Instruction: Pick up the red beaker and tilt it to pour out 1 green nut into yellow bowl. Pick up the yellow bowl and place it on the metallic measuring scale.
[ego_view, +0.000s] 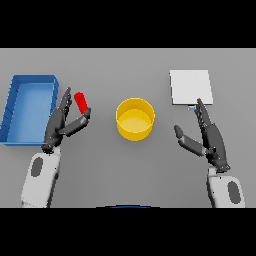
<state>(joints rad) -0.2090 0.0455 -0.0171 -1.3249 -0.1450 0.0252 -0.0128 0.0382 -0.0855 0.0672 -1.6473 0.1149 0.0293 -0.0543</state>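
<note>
Standing on the grey worktop (100, 165), the red beaker (80, 101) was seen between the straight fingers and thumb of the left hand (61, 122), unclasped | yellow bowl (135, 118) at centre | metallic scale (190, 87) far right | right hand (207, 137) held wide, nothing grasped | blue tray (15, 112) left.

Blue tray (15, 107), open-topped and rectangular, at the far left of the grey bench (130, 170); long side running away from the near edge; nothing visible inside it.
</note>
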